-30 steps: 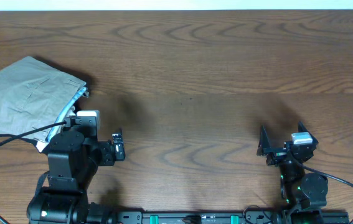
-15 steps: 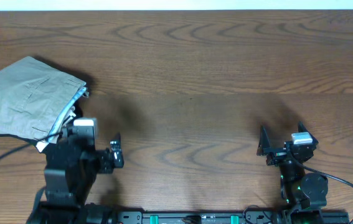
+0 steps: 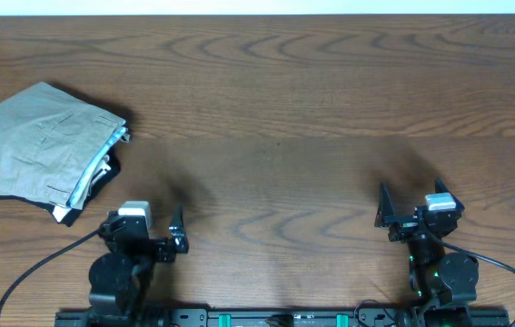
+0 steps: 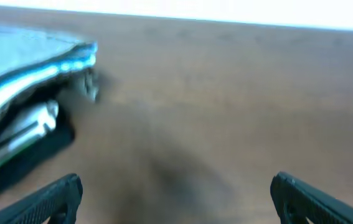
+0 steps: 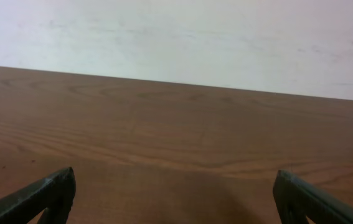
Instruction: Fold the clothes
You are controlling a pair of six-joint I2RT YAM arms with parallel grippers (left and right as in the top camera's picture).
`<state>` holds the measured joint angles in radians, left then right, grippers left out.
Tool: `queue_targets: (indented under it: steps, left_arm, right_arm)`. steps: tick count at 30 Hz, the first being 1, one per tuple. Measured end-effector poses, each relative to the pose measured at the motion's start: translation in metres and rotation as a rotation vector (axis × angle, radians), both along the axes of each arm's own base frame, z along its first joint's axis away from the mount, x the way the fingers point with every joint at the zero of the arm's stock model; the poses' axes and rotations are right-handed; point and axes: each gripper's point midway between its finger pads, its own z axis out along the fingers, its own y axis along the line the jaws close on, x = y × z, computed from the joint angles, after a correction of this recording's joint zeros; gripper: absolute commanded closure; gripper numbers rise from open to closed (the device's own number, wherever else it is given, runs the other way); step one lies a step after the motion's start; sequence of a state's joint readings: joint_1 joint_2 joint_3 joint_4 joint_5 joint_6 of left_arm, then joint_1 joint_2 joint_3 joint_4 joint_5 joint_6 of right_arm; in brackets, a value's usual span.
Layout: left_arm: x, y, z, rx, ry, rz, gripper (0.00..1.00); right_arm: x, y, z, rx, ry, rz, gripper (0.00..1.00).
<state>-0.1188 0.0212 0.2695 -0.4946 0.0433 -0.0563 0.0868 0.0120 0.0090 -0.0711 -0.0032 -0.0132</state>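
Note:
The clothes (image 3: 34, 141) lie folded at the table's left edge, pale grey-green with seams and a pocket outline, on top of a stack with darker and white layers showing at its right side. The stack's edge shows blurred in the left wrist view (image 4: 20, 81). My left gripper (image 3: 177, 232) is open and empty near the front edge, right of and below the stack. Its fingers (image 4: 176, 193) frame bare wood. My right gripper (image 3: 382, 209) is open and empty at the front right, with bare table between its fingers (image 5: 176, 193).
The brown wooden table (image 3: 275, 109) spans the view. A pale wall (image 5: 176, 37) rises behind its far edge. A black cable (image 3: 39, 268) runs from the left arm's wrist.
My left arm has drawn back from the folded stack toward the front edge, uncovering the stack's lower right corner. The right arm has not moved.

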Motion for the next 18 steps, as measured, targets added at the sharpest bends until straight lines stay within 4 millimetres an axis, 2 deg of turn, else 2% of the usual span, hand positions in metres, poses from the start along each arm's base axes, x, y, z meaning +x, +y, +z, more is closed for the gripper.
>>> queue_targets:
  steps: [7, 10, 18]
  left_arm:
    - [0.032, -0.003, 0.012, -0.031, -0.256, 0.003, 0.02]
    - [0.034, -0.004, -0.005, -0.029, -0.224, 0.004, 0.02]
    - [0.034, -0.004, -0.005, -0.030, -0.224, 0.003, 0.02]
  right_arm:
    - [0.000, 0.000, 0.000, 0.000, 0.000, 0.000, 0.01]
    - [0.000, 0.000, 0.000, 0.000, 0.000, 0.000, 0.01]
    - [0.000, 0.000, 0.000, 0.000, 0.000, 0.000, 0.01]
